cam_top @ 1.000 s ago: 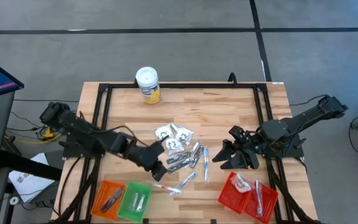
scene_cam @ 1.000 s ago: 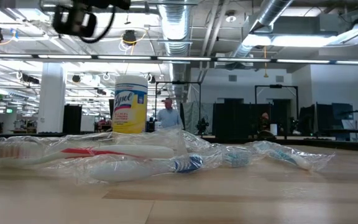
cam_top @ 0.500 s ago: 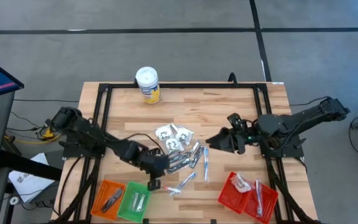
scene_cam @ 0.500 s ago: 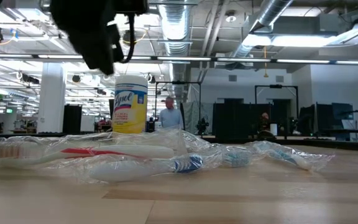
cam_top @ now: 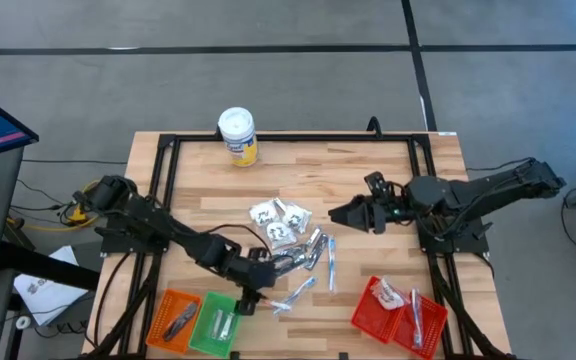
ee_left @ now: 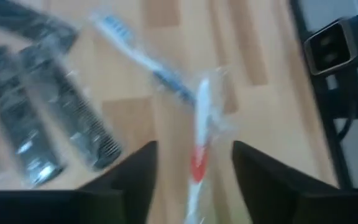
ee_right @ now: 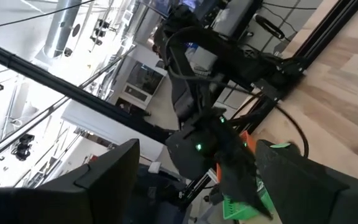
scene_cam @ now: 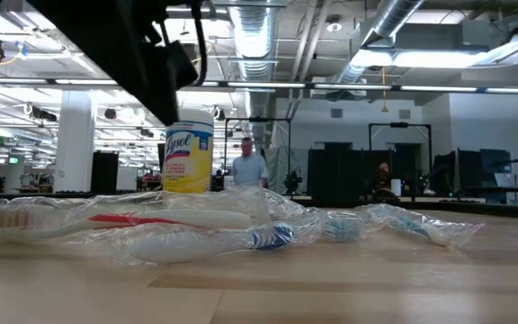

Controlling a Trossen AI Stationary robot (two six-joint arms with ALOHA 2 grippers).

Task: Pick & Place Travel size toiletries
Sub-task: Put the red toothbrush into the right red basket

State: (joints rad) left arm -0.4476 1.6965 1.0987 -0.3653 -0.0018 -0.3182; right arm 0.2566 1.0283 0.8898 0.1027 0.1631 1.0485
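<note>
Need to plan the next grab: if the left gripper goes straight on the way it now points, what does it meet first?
Likely the wrapped toothbrush with the red handle, lying between the open fingers of the left gripper in its wrist view. The blue-marked toothbrush lies beyond. Depth is unclear.

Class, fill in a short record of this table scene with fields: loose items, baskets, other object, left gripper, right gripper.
loose items: toiletries pile mid-table, sachets, wrapped combs and toothbrushes
baskets: orange basket and green basket at the front left, red basket at the front right, each holding items
other object: yellow canister near the back edge
left gripper: open, over a wrapped toothbrush
right gripper: open, raised right of the pile
</note>
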